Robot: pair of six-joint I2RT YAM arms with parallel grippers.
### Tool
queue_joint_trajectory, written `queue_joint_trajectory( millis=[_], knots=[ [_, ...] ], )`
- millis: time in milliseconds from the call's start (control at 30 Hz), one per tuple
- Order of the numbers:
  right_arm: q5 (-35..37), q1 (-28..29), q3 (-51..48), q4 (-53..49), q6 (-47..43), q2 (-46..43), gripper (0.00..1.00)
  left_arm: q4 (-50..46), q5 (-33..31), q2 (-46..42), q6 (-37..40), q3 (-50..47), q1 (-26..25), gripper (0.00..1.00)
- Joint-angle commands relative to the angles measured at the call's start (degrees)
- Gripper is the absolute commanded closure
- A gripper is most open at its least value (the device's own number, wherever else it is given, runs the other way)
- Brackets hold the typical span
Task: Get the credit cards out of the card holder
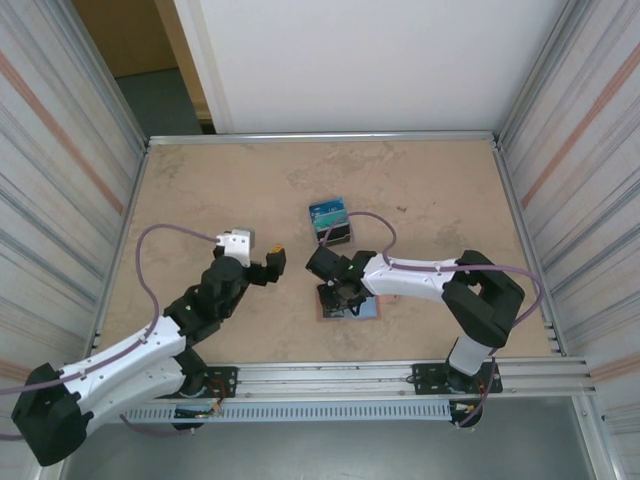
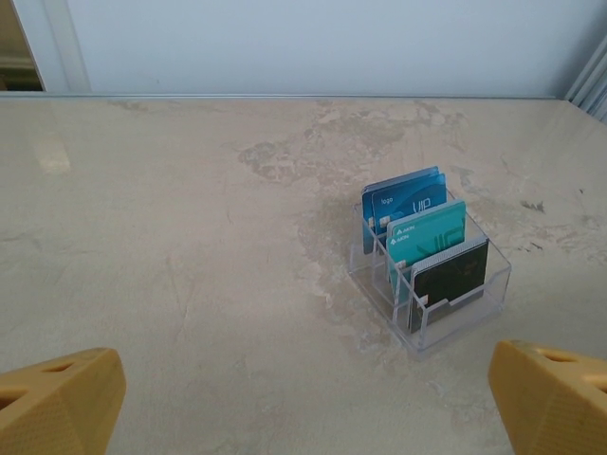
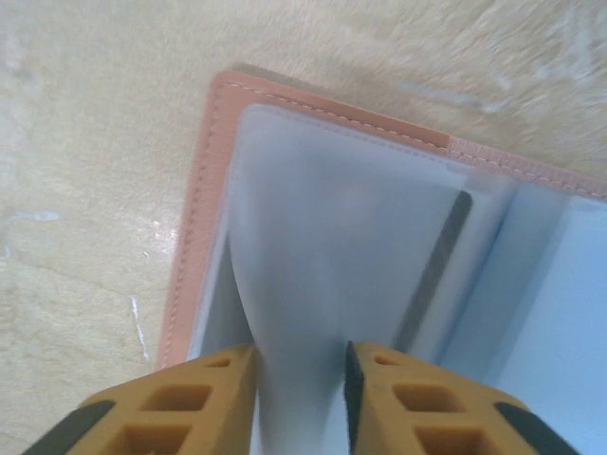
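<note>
The card holder point(image 1: 368, 309) lies open on the table, tan-brown leather point(image 3: 194, 218) with pale blue-grey inner panels point(image 3: 332, 237). My right gripper point(image 3: 299, 384) points down onto it, and its yellow fingers point(image 3: 213, 398) pinch one soft inner panel, which narrows between them. A dark thin edge point(image 3: 436, 265) runs along the neighbouring pocket; I cannot tell whether it is a card. Blue and teal credit cards point(image 2: 417, 213) stand upright in a clear plastic stand point(image 2: 474, 303). My left gripper point(image 1: 270, 262) hovers open left of the stand, holding nothing.
A dark card point(image 2: 450, 275) fills the stand's front slot. The stand point(image 1: 331, 222) sits mid-table, just behind the right gripper point(image 1: 340, 290). Metal-framed walls point(image 1: 120, 200) close in the table on both sides and at the back.
</note>
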Motion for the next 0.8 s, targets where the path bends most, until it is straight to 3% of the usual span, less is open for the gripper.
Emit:
queue_joint_trajectory(
  millis=[0,433,767],
  knots=[
    [3.0,-1.0,-1.4,-2.5,0.9,-3.7,0.66,2.7,-2.6,1.5,1.9,2.5,-0.7,0.01],
    [4.9,-5.8,-5.5,-3.3,2.9,-9.2,0.65,1.6,-3.6,4.3,5.5,5.0,-2.5,0.01],
    [6.3,-10.6,-10.4,-5.3,4.7,-15.9,0.64,2.7,-8.0,10.4,12.2,8.4,-7.3,0.01]
  ],
)
